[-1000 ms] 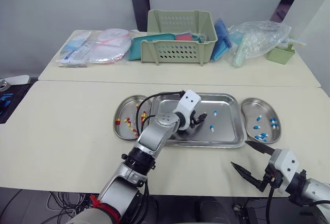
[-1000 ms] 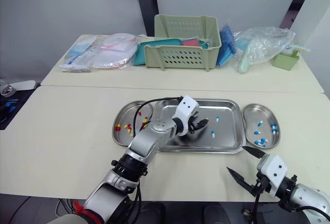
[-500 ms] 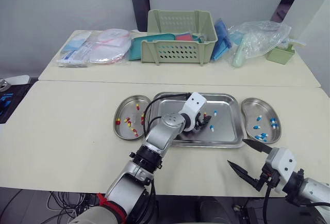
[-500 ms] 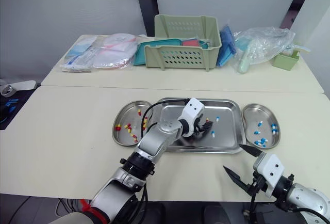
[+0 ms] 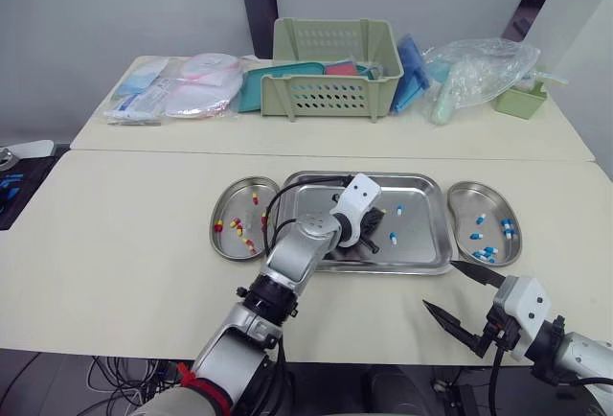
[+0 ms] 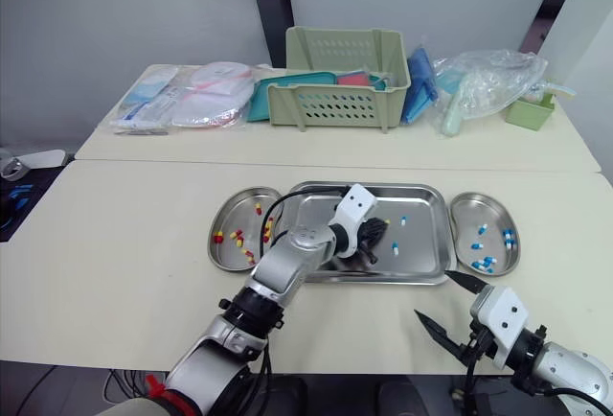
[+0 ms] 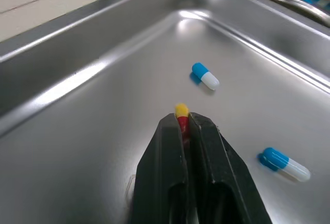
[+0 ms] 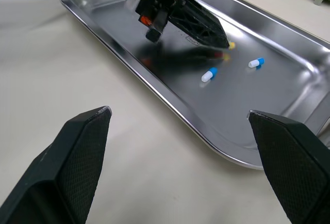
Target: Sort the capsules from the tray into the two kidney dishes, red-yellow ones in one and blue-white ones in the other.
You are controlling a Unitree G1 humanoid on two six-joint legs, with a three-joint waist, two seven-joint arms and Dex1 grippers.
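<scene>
My left gripper [image 5: 376, 225] is down in the steel tray [image 5: 426, 248], shut on a red-yellow capsule [image 7: 181, 115] whose yellow end pokes out past the fingertips. Two blue-white capsules [image 7: 205, 76] [image 7: 284, 163] lie loose in the tray just beyond it. The left kidney dish [image 5: 228, 207] holds several red-yellow capsules [image 5: 237, 227]. The right kidney dish [image 5: 488, 205] holds several blue-white capsules [image 5: 487, 253]. My right gripper [image 5: 439, 283] hovers open over the table's front edge, right of the tray, with nothing between its fingers.
On the table behind stand a green basket [image 5: 335, 71], flat packets [image 5: 177, 85] at the left, a clear plastic bag [image 5: 479, 69] and a small green box [image 5: 522, 102] at the right. Bare tabletop [image 5: 124, 243] lies left of the dishes.
My left gripper has closed on the red-yellow capsule in the tray. The right gripper has stayed where it was, still open.
</scene>
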